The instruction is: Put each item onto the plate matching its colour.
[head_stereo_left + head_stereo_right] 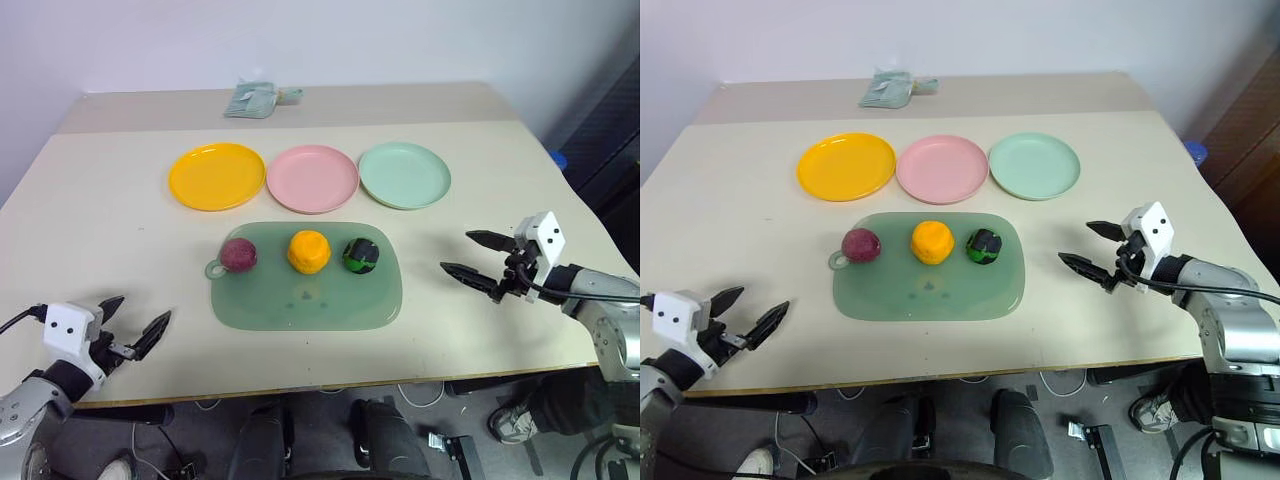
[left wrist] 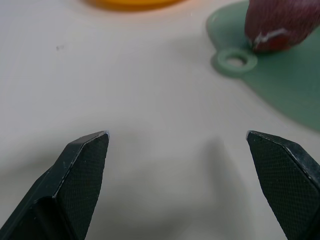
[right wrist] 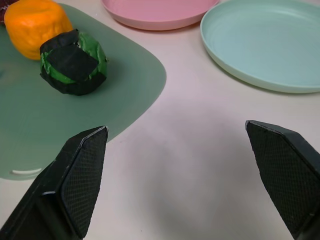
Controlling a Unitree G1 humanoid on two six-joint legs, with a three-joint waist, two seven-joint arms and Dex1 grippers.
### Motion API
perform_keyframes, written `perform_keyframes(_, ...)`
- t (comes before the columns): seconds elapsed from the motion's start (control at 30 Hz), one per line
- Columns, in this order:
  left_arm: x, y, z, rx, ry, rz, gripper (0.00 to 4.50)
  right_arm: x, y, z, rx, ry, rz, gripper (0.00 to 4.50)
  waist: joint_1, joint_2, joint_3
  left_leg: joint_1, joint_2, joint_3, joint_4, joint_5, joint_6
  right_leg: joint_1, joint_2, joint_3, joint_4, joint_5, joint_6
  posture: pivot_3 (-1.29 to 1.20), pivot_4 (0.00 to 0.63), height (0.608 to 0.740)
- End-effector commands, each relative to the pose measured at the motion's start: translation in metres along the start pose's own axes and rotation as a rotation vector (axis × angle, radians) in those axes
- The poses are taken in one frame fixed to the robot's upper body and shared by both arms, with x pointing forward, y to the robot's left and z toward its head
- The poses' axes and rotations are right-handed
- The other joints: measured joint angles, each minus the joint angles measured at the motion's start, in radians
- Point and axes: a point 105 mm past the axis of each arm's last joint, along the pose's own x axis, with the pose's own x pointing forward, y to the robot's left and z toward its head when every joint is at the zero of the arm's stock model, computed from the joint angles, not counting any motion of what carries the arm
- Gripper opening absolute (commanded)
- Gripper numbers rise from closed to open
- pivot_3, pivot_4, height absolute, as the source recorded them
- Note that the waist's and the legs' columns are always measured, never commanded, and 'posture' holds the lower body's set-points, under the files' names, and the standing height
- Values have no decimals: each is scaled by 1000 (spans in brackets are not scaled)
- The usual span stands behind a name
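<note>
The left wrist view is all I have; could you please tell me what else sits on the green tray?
Observer: Beside the red ball sit an orange toy and a green-and-black toy, all on the tray.
Operator: Which plates lie beyond it?
Observer: A yellow plate, a pink plate and a mint plate, none holding anything.
Operator: And the right gripper?
Observer: The right gripper is open, beside the tray.

You see three plates (image 1: pixel 313 178) in a row behind the tray (image 1: pixel 300 300); on the tray, three toy foods (image 1: pixel 308 251) sit side by side.
</note>
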Motion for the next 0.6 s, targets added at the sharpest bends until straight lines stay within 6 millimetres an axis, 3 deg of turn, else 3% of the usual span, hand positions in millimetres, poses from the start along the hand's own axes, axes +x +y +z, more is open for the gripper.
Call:
perform_keyframes(0.03,5,-7,16,14,-57,-4,4500,-2,-7,14,-51,-14,-5,4481,0,0,0,0,0,0,0,0,0,0,0,0,0,0,0,0,150,740)
perform_keyframes(0.43,18,-22,29,6,-101,16,4500,6,-12,28,-92,-29,-9,4481,0,0,0,0,0,0,0,0,0,0,1,0,0,0,0,0,150,740)
perform_keyframes(0.6,18,-23,31,11,-99,5,4500,10,-3,27,-89,-58,-37,4481,1,0,0,0,0,0,0,0,0,1,1,0,0,0,0,0,150,740)
